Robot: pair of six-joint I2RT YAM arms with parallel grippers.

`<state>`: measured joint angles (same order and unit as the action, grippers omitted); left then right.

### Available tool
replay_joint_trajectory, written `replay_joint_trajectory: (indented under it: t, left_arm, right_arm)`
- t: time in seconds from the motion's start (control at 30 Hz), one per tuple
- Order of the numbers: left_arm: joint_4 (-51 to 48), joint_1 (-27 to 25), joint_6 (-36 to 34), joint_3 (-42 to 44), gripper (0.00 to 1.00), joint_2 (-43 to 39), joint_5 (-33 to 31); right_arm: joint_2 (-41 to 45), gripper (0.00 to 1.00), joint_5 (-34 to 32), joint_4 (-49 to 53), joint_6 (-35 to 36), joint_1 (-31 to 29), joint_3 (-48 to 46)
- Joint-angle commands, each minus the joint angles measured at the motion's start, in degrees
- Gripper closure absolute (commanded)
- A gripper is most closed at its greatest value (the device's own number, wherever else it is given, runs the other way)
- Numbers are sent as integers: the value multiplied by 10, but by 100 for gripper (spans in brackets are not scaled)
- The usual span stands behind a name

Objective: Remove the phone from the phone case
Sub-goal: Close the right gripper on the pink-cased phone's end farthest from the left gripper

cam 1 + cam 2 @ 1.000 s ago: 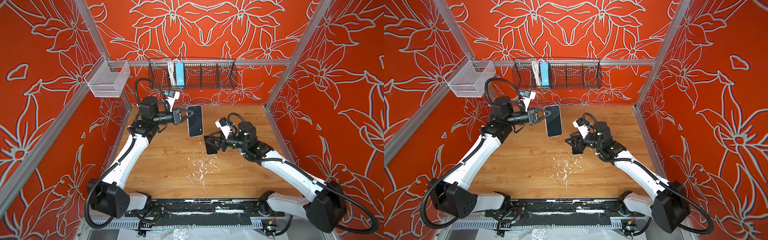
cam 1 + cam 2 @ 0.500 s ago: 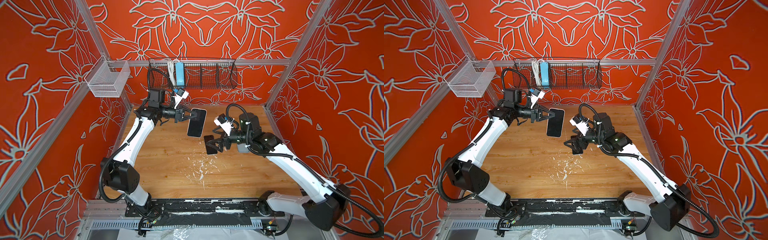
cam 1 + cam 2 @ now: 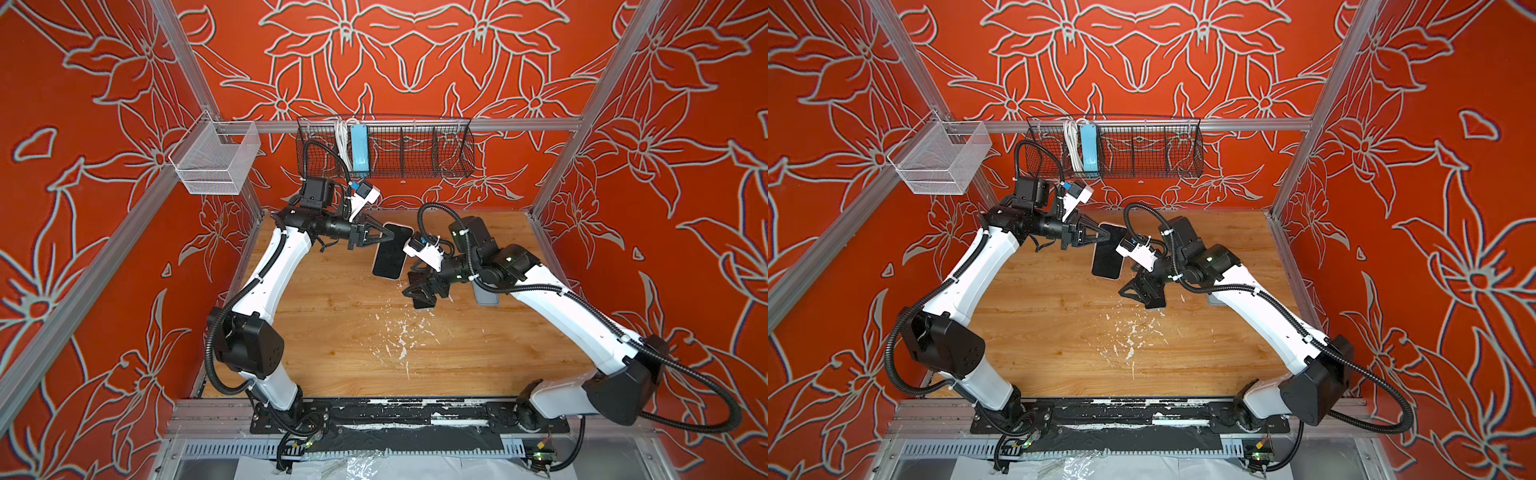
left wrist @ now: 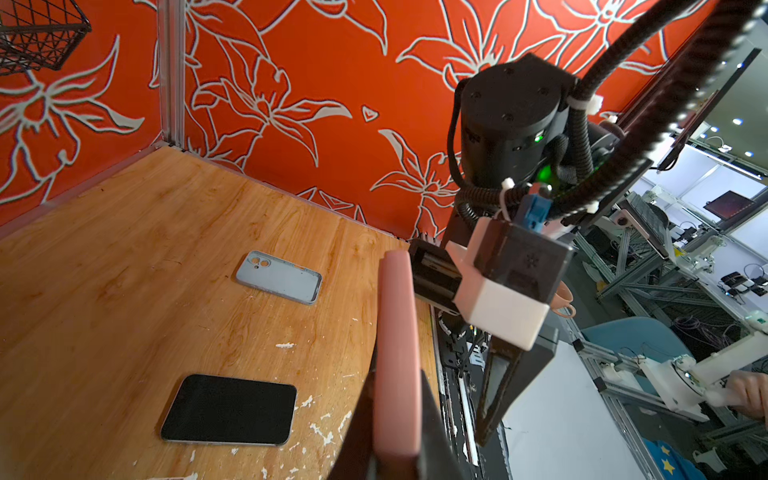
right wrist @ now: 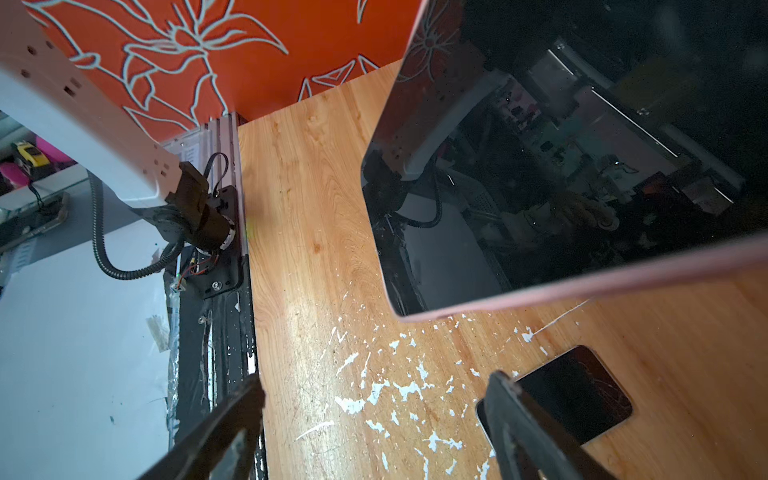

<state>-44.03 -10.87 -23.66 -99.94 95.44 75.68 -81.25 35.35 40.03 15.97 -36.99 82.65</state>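
Table: worn wood flecked with white, and all the action sits over its far half.
Wire basket: hung on the back wall, well clear of both arms. A blue power strip and a coil of white cable stand in its left-hand compartment, and the other compartments look empty.
Mesh basket: up on the left rail, nothing visible inside.
Left gripper: clamped on the phone at one long edge. It holds it clear of the table, I'd say to leave the far end free for the other arm.
Right gripper: jaws wide apart and gripping nothing, high over the wood just beside the raised handset. It looks poised to take a hold.
Phone: in the air and tilted, dark screen showing, with a pink case wrapped round its rim. It isn't out yet.
Bare phone: flat on the table, screen up, no case on it.
Grey case: lying open side up and empty, separate from that bare handset.
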Motion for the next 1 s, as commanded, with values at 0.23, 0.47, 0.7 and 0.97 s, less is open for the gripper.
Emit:
replay_joint_trajectory:
  t: [0.23,0.47,0.7,0.97]
  left_arm:
    - [-22,-13,-60,31,100,-41,36]
    - [-20,-16,-64,43,100,-56,36]
    - [-17,-16,-66,50,100,-64,44]
    - [-5,-19,-57,56,100,-72,61]
  right_arm:
    - [-42,22,-29,51,50,-28,50]
    - [-48,26,-44,51,50,-31,47]
    - [-40,34,-38,40,47,-32,32]
    - [-45,53,-28,27,46,-41,30]
